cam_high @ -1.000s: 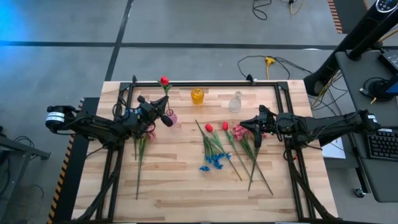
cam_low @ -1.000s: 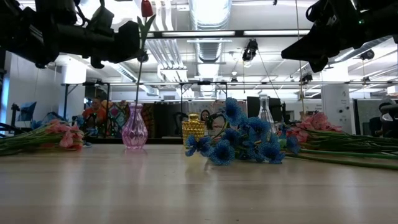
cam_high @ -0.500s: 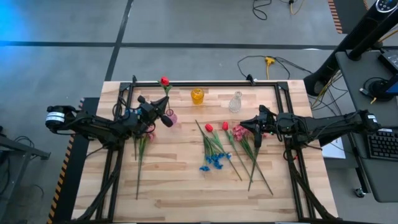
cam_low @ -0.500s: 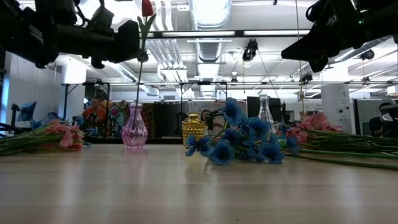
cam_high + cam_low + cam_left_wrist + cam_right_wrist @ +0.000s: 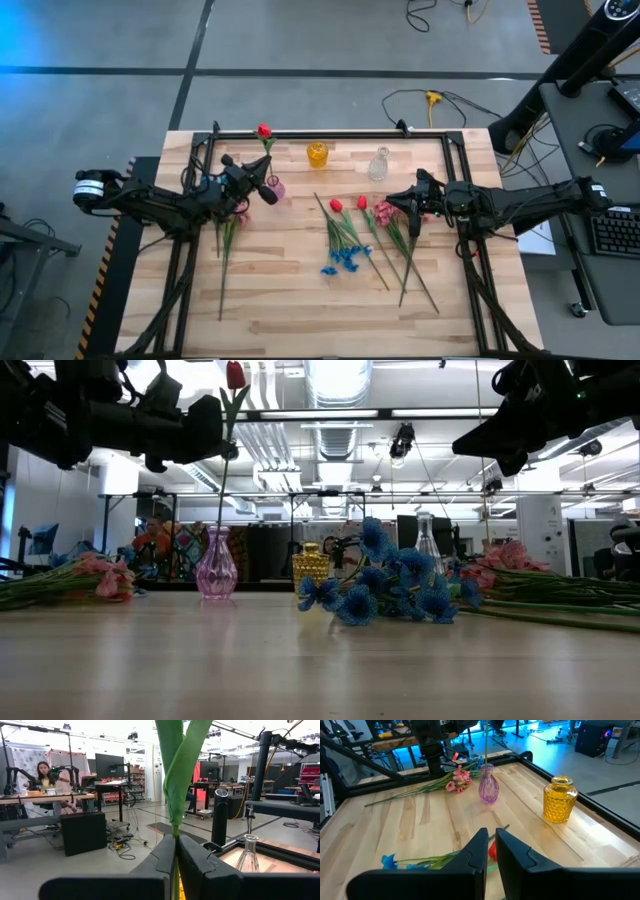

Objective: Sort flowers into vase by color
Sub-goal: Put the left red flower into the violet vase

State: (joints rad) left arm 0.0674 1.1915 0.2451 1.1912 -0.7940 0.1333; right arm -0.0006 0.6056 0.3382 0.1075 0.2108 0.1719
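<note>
Red tulip (image 5: 236,374) is seen upright with its stem held in the left gripper (image 5: 268,190) — the fingers (image 5: 165,855) are clamped together on the stem (image 5: 175,870), directly above the pink vase (image 5: 216,564). In the low view the stem runs down into the vase's neck. The pink vase (image 5: 276,189) is placed near the table's far left part, partly hidden under the gripper in the high view.

The right gripper (image 5: 413,212) is held above the loose flowers in the middle-right of the wooden table (image 5: 290,290), its fingers (image 5: 478,851) nearly together with nothing seen between them. Below it, two red tulips (image 5: 336,204), pink blooms (image 5: 384,211) and blue blooms (image 5: 342,259) are laid flat, stems overlapping. A second bunch of pink flowers (image 5: 103,576) is laid on the left, beside the pink vase.

A yellow vase (image 5: 317,154) and a clear vase (image 5: 378,165) are stood along the far edge — both upright, well apart from the grippers. A person (image 5: 44,774) is seen seated at a desk in the room beyond.
</note>
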